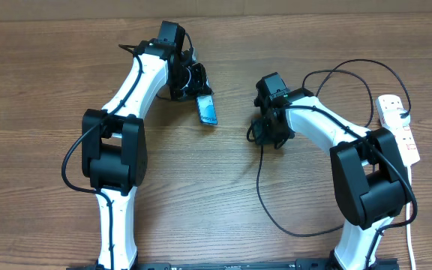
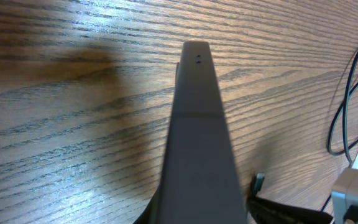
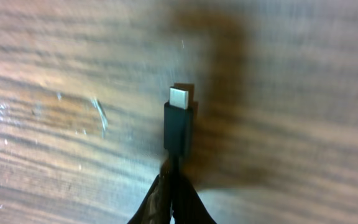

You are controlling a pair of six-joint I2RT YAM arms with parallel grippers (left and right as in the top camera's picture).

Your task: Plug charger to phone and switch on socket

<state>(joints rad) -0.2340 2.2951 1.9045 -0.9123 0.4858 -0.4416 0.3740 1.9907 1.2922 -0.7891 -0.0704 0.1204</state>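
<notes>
Lurker: Phone (image 1: 207, 110) is up at the far middle of the desk (image 1: 201, 217), pinched at one end by your left jaws, with the free end sticking out toward the near edge. On the left wrist cam you're looking straight along its thin edge (image 2: 196, 124). I'd guess that's on purpose, so the port end is out in the open and not buried in the grip. I can't actually make out the port, though.

Regular: Agreed. Your right jaws are clamped tight on the charger (image 1: 259, 180) just behind its plug tip (image 3: 179, 121), with the metal end poking out front over bare desk. A short hold like that should stop the tip flopping when you push it in. Tip and phone are near each other but apart, and not lined up yet by my read. The rest of the cable loops off toward the near edge and round behind the right arm.

Lurker: Any trays or bins to worry about?

Regular: Nope, none in shot. The closest thing is the socket (image 1: 401, 131) at your right edge, well apart from the phone, with a black plug (image 1: 404, 114) sitting in it. You can't read the switches from overhead, so I'd treat it as not switched on.
</notes>
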